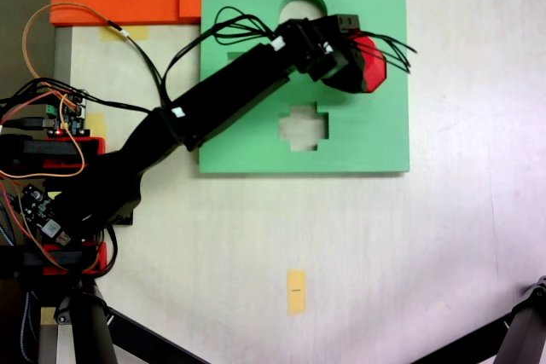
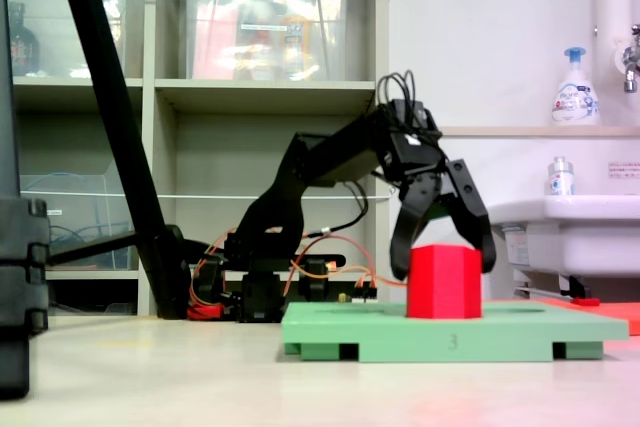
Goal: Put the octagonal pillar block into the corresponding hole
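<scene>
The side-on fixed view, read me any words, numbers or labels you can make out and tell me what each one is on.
"3": on the front edge of the green foam board, below the red octagonal block.
Soap pump bottle on the ledge: label print too blurred to read.
Small bottle by the sink: label too small to read.
Sign at the right edge: red characters, too blurred to read.
Shelf bins: nothing legible.

1 red block [image 2: 443,282], 1 green board [image 1: 375,138], 1 arm [image 1: 222,95]
</scene>
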